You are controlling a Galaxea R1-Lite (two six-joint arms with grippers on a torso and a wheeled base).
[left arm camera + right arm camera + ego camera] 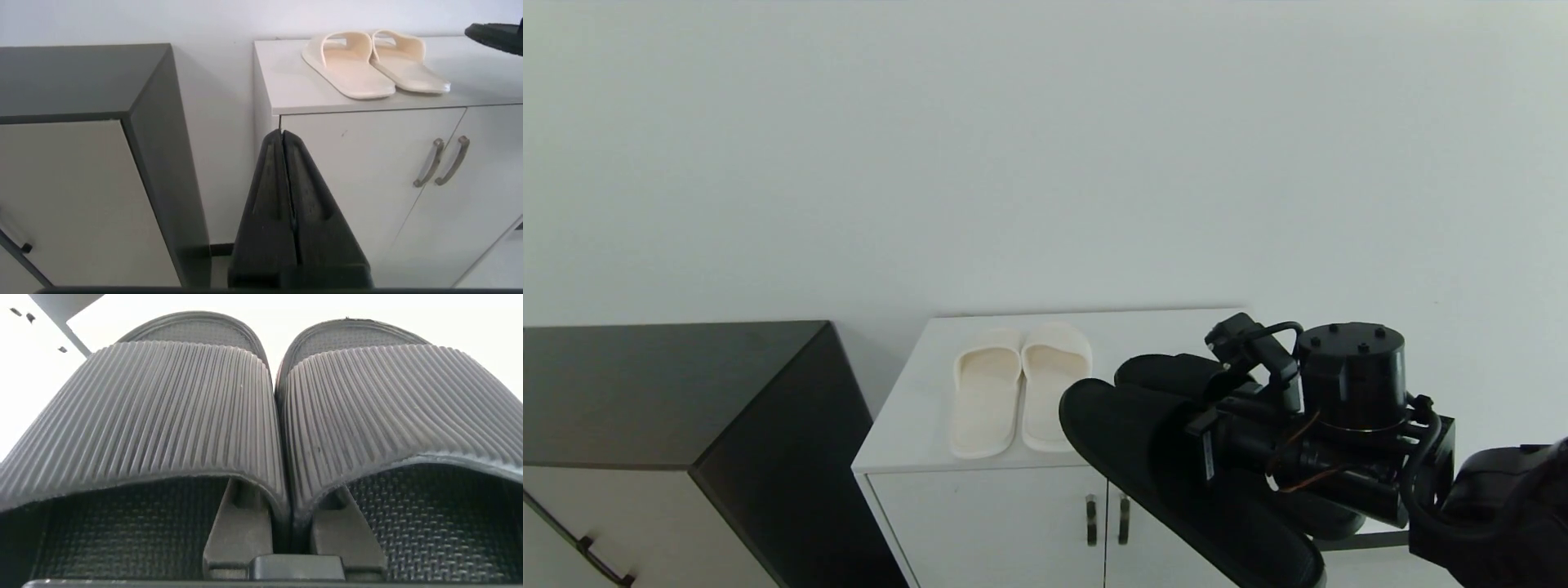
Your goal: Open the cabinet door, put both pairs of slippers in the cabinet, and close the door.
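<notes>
The right gripper (288,527) holds the black slippers (1143,441) as a pair. One finger sits under each ribbed strap and the two inner walls are pinched between them. The pair hangs tilted before the near right part of the white cabinet (980,514), just right of the cream slippers (1017,388), which lie flat side by side on its top. Both doors look shut, their handles (1090,519) close together at the middle seam.

The left gripper (290,196) is pressed closed on nothing, low and near, in front of the gap between the dark cabinet (686,384) and the white one. It seems the free one for the door: it should spread its fingers and hook a handle. The right arm should keep its pinch firm and hold the black pair well clear of the door's swing, since the tilted soles could slip or brush the cream pair
</notes>
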